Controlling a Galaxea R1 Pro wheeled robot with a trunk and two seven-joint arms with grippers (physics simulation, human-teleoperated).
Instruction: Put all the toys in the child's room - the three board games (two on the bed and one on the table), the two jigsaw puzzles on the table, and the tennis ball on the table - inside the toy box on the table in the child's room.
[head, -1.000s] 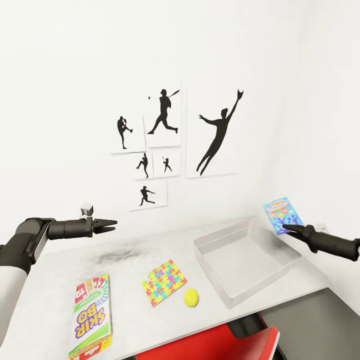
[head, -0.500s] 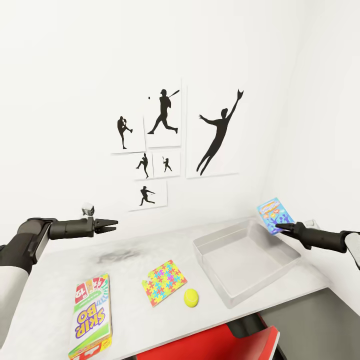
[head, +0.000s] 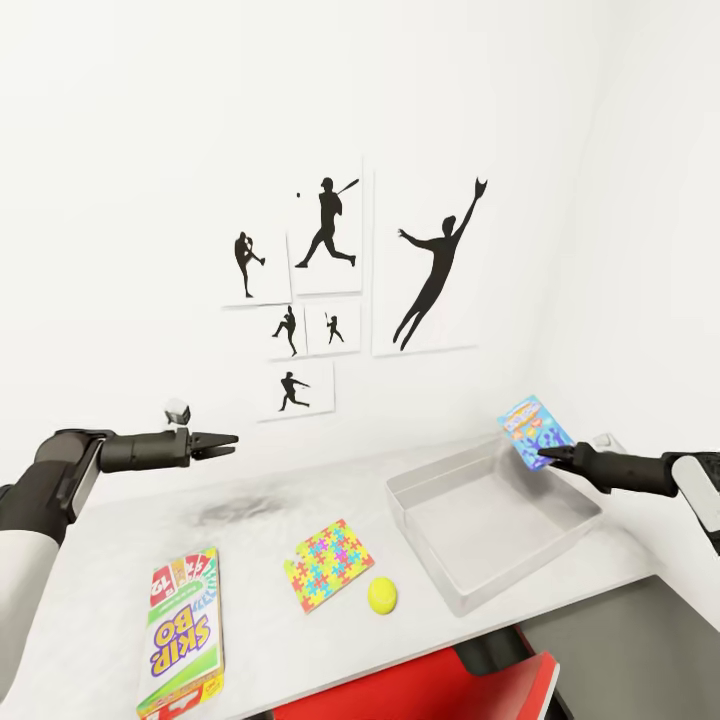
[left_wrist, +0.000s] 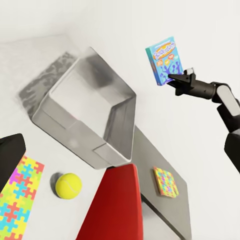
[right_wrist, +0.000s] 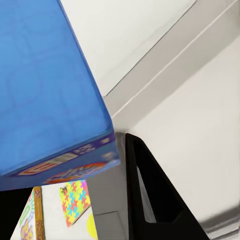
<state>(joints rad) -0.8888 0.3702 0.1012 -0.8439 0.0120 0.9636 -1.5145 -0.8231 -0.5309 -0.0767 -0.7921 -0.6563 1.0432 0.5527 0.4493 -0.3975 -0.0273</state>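
My right gripper (head: 548, 459) is shut on the lower edge of the blue board game (head: 535, 432), holding it upright in the air above the far right corner of the light grey toy box (head: 470, 590). That game (left_wrist: 164, 59) and the toy box (left_wrist: 117, 125) also show in the left wrist view. On the table (head: 250, 520) lie the Skip-Bo board game (head: 183, 630), a jigsaw puzzle (head: 329, 564) and the tennis ball (head: 381, 595). My left gripper (head: 225, 441) hovers open and empty over the table's far left.
A red chair (head: 440, 690) stands against the table's front edge. The second jigsaw puzzle (left_wrist: 166, 182) lies on the lower dark grey side section (head: 640, 640), right of the toy box. Sports-silhouette pictures (head: 330, 290) hang on the white wall behind.
My right gripper has carried the blue board game leftward, from beyond the toy box's right rim to above its far right corner. The left arm has barely moved.
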